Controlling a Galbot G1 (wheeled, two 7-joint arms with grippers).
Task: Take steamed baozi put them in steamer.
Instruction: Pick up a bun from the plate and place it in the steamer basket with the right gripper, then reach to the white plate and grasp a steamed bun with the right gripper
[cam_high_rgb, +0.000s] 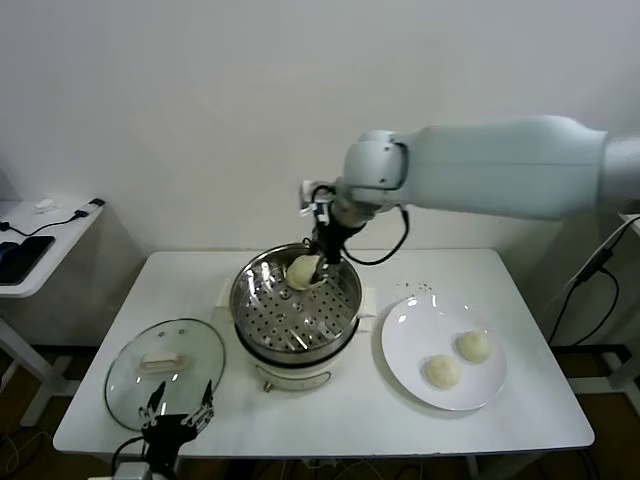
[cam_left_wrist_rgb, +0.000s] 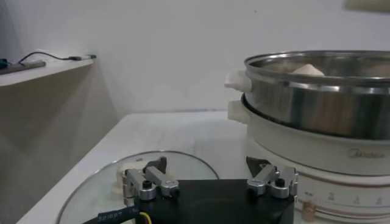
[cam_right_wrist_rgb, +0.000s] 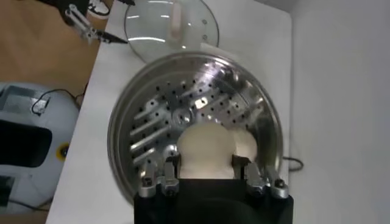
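The right gripper (cam_right_wrist_rgb: 206, 173) is clamped on a soft, light baozi (cam_right_wrist_rgb: 206, 151) above the steamer (cam_high_rgb: 255, 325); hold its sides gently, I think.

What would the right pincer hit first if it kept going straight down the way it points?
Probably the steamer's perforated tray: the right pincer, gripping a baozi, points down into it, and another bun seems to lie beside it.

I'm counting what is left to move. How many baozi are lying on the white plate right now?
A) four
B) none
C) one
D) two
D: the head view shows two baozi on the white plate, while the right claw holds another over the steamer.
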